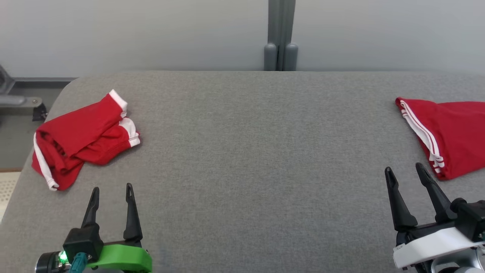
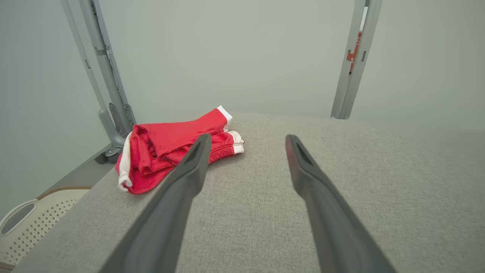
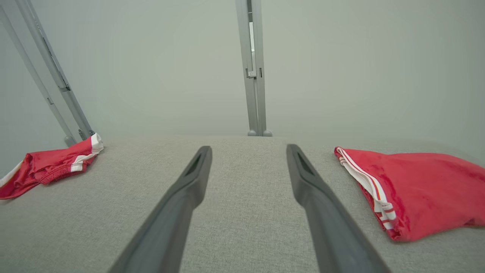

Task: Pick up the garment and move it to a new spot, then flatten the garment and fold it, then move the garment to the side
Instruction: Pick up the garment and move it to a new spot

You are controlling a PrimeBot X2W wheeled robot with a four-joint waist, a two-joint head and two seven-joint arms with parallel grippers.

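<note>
Nearest, over the near edge of the grey padded table [image 1: 242, 159], toward its left corner: left gripper [image 1: 112, 186] on a green mount, two dark fingers spread wide, nothing between them, tips pointing toward the table's far edge. Over the same near edge, toward the right corner: right gripper [image 1: 404, 167] on a white mount, jaws likewise wide and empty, fingers tilted slightly toward the table's left. Off the table's left side and lower than its top, seen from the left wrist: pale perforated basket [image 2: 22, 227]. Farther in, by the table's left edge, beyond the left gripper's tips: crumpled red garment [image 1: 83, 142] with white trim, bunched in overlapping layers, lying on the cloth, apart from both grippers. By the table's right edge, just beyond the right gripper: second red garment [image 1: 451, 129] with white stripes, lying flat and folded, cut off by the head view's border. Behind the table's far edge, at its middle: grey upright post [image 1: 280, 34] against a pale wall [image 1: 132, 34]
</note>
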